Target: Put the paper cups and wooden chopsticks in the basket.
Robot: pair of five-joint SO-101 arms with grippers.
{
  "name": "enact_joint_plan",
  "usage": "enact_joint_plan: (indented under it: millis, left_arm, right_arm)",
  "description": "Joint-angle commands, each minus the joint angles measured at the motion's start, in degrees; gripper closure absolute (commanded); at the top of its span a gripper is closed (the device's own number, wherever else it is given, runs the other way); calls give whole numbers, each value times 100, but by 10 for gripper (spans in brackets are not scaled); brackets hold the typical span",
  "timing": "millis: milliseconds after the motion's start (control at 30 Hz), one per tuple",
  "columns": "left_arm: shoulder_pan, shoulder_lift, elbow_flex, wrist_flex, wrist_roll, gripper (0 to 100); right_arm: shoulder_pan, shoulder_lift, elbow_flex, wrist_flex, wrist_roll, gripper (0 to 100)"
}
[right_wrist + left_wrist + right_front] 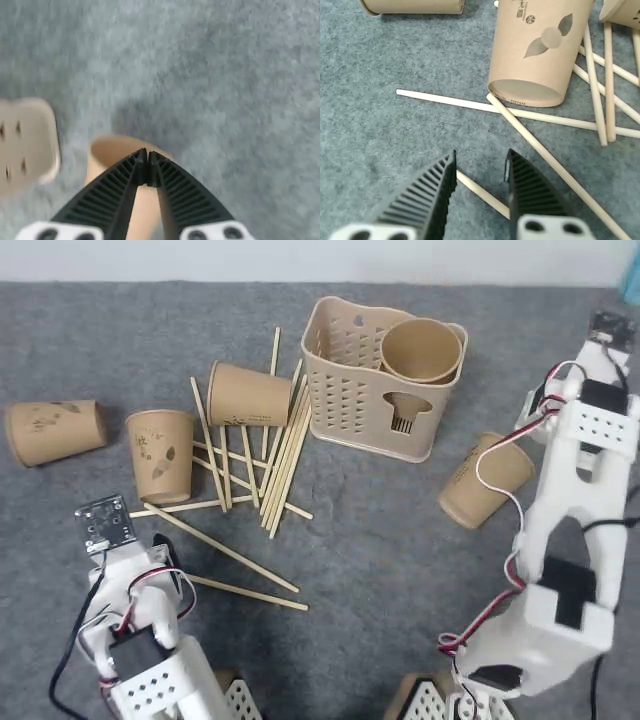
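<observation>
Left gripper (pixel 481 156): jaws apart, empty, straddling one loose chopstick (pixel 485 196) flat on the mat (pixel 380 140). Risk for you: a thin stick on pile fabric may skid or roll out as the jaws close. A grip near its end would let it swing and catch the basket (pixel 350 400) rim. A cup (pixel 160 455) lies on its side at the gripper's 12 o'clock in the high view; a forward nudge could push it.

Right gripper (pixel 146 161): jaws pressed together, holding nothing, above the fallen cup (pixel 107 150) at the basket's 4 o'clock. Descend like that and you likely shove it rolling away.

One cup (pixel 420 348) sits in the basket; stick pile (pixel 285 445) lies at its 8 o'clock.
</observation>
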Motion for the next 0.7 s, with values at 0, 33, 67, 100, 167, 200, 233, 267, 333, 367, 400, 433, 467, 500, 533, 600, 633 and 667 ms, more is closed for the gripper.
enact_joint_plan:
  millis: [0,33,67,100,167,200,233,267,333,367,400,433,467,500,533,600,633,667]
  left_arm:
    - [-18,-114,-189,-9,-44,958]
    - [-18,-114,-189,-18,-44,991]
    - [-18,-114,-189,-18,-44,992]
    - [-18,-114,-189,-18,-44,984]
    - [-18,-114,-189,-18,-44,986]
    - [-18,-114,-189,-18,-44,987]
    - [-18,-114,-189,-18,-44,987]
    - [-18,-114,-189,-18,-44,987]
    - [-18,-114,-189,-18,-44,987]
    - [-18,-114,-189,-18,-44,987]
    - [-18,-114,-189,-18,-44,987]
    - [-18,-114,-189,-18,-44,987]
    - [-18,-114,-189,-18,-44,987]
    - [-18,-114,-189,-18,-44,987]
    - [-18,-114,-189,-18,-44,987]
    - [-18,-114,-189,-18,-44,987]
    - [-18,-114,-189,-18,-44,987]
    - [-18,-114,-189,-18,-44,987]
  right_arm:
    - [57,145,-26,-453,-308,991]
    - [40,224,-26,-462,-316,991]
    - [40,295,-26,-462,-316,991]
    - [22,347,-26,-444,-316,991]
    - [-4,453,-26,-435,-308,991]
    - [-4,505,-26,-435,-308,991]
    - [4,567,-26,-435,-308,991]
    - [13,620,-26,-435,-308,991]
    - [13,655,-26,-435,-308,991]
    - [13,664,-26,-435,-308,991]
    - [13,637,-26,-435,-308,991]
    - [-13,620,-26,-426,-308,991]
    - [-31,620,-26,-356,-308,991]
    - [-40,620,-26,-207,-308,991]
    - [-119,602,-26,-40,-308,991]
    - [-286,576,-26,426,-299,991]
    - [-382,576,-44,699,-299,991]
    - [-488,576,-132,1007,-290,991]
